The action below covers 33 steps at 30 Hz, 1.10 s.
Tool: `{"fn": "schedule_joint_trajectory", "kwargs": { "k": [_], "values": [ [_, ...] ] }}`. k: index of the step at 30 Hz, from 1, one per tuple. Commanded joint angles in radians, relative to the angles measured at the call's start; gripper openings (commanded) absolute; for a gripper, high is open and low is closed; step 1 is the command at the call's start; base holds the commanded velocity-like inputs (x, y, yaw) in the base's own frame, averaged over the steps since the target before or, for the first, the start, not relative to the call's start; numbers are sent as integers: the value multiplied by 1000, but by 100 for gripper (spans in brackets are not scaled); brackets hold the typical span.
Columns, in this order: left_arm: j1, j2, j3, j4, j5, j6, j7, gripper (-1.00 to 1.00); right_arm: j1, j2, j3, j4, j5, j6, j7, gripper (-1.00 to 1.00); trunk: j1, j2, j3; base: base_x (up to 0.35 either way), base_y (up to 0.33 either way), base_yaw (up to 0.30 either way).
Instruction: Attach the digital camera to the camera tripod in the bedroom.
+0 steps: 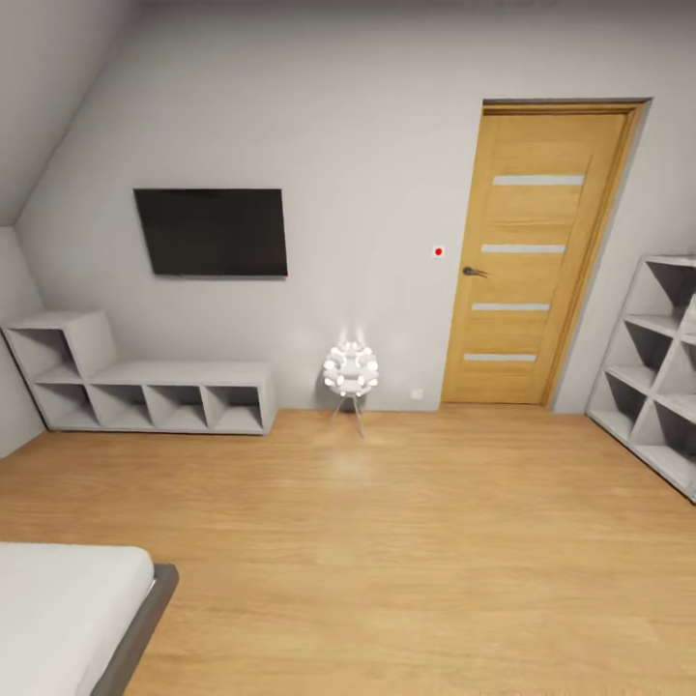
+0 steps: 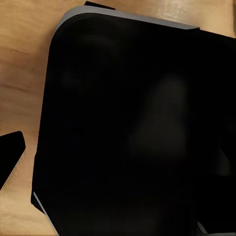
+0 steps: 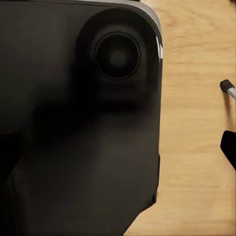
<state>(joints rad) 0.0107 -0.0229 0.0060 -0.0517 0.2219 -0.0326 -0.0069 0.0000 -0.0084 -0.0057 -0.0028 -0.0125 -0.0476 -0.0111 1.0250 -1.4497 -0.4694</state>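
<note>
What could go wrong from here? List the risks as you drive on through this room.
1. The small white globe lamp on thin legs stands on the open wood floor and could be knocked over.
2. The grey-framed white bed sits close at the near left; turning may clip its corner.
3. Both wrist views face the robot's dark base, so the jaws' state is unknown.

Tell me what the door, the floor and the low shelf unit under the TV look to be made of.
Door: wood veneer by its grain, with pale inset strips, perhaps frosted glass. Floor: light wood planks or laminate, slightly glossy. Low shelf unit: matte grey-white painted board, no grain visible.
</note>
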Motion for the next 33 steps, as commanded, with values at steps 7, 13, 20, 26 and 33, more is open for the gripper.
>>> {"fn": "schedule_joint_trajectory", "kwargs": {
  "k": [7, 13, 20, 26, 33],
  "values": [
    [1, 0, 0, -1, 7, -1, -1, 100, 0, -1, 0, 0, -1, -3, -1, 100, 0, 0, -1, 0, 0, -286],
    [1, 0, 0, -2, 7, -1, -1, 100, 0, -1, -1, 0, -1, -3, -1, 100, 0, 0, -1, 0, 0, -286],
    [1, 0, 0, -2, 7, -1, -1, 100, 0, -1, -2, 0, -1, -3, -1, 100, 0, 0, -1, 0, 0, -286],
    [1, 0, 0, -2, 7, -1, -1, 100, 0, 0, -2, 0, -1, -2, -1, 100, 0, 0, -1, 0, 0, -286],
    [1, 0, 0, -2, 7, -1, -1, 100, 0, 0, -2, 0, -1, -2, -1, 100, 0, 0, -1, 0, 0, -286]
  ]
}}
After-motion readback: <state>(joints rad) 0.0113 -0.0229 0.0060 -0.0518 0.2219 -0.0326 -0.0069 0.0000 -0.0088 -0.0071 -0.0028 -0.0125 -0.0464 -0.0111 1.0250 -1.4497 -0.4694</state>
